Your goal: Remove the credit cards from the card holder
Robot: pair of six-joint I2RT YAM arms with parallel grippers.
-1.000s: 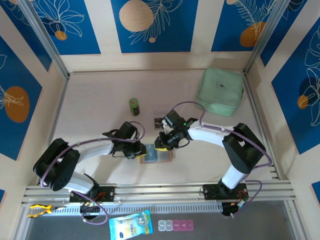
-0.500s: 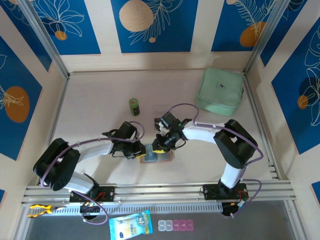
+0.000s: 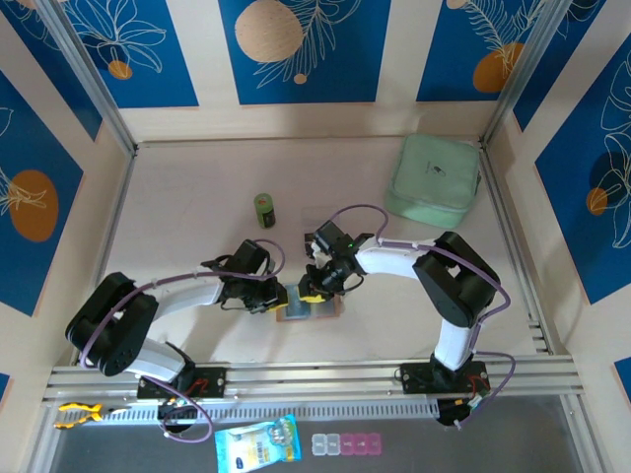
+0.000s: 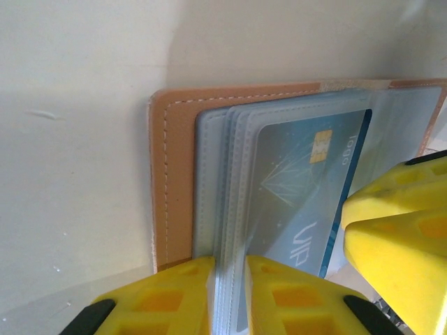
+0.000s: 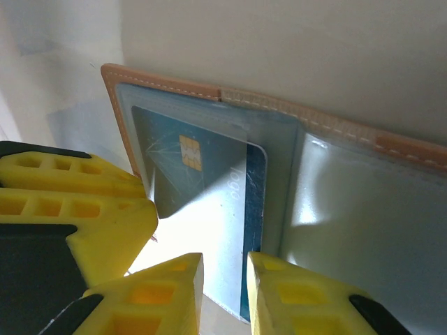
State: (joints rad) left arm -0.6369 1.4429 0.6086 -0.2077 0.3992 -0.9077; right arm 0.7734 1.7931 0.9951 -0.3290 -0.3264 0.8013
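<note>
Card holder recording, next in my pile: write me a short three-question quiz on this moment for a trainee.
1. True or false: the card holder lies folded shut.
2. The card showing through the clear sleeves is: A red, B blue, C green.
3. What does the left tool pinch?
Key: 1 false, it lies open. 2 B. 3 Nothing yet, it is open over the edge of the clear sleeves.
</note>
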